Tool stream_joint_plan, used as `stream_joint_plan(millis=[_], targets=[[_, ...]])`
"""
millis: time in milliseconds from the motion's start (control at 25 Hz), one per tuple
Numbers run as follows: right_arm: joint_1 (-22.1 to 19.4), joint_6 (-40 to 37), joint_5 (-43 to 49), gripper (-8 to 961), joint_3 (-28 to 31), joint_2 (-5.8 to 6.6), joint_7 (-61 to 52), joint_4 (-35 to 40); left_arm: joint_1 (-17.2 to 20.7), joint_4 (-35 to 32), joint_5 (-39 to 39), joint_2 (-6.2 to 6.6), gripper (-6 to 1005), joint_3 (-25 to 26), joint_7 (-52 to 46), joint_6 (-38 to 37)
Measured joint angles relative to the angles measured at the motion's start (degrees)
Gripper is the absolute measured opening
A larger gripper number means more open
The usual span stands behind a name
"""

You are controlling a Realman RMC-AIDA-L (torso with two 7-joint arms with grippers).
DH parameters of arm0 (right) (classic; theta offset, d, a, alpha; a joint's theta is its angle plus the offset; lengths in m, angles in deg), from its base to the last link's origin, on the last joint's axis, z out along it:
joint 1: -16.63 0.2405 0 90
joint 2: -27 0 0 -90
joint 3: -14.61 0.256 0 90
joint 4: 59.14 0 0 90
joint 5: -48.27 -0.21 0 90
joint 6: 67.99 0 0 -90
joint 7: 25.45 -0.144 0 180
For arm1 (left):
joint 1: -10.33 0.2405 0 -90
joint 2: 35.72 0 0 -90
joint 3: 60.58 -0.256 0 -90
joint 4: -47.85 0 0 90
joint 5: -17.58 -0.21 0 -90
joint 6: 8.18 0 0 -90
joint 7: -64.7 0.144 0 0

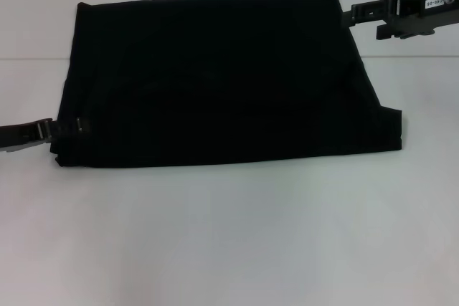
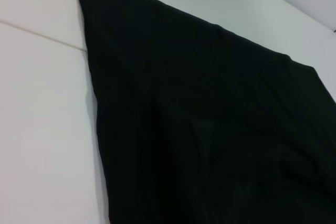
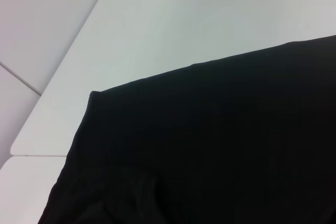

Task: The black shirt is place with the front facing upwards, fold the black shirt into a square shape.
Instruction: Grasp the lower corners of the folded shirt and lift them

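Left gripper [image 1: 64, 128] sits at the near-left corner of the folded black shirt [image 1: 222, 80] on the white table [image 1: 237, 241], right gripper [image 1: 355, 13] at the far-right corner, likely positioned for another fold; I cannot tell either grip.

A plain white bench [image 1: 229, 234] carries everything here, with a thin seam running across it toward the far side. Lying flat on it is the black shirt [image 1: 215, 80] — folded into a broad, roughly rectangular slab, no lettering showing, one small flap jutting out at its near right corner.
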Motion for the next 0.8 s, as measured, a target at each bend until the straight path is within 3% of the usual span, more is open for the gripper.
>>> stream_joint_plan(millis=[400, 800], targets=[[-0.3, 0.1, 0.0, 942, 0.1, 0.13, 0.0, -0.3, -0.4, 0.2, 0.0, -1.27, 821, -3.8, 0.4, 2.3], [-0.4, -0.1, 0.0, 941, 0.8, 0.11, 0.0, -0.3, -0.2, -0.3, 0.0, -0.91, 810, -6.2, -0.2, 2.7]])
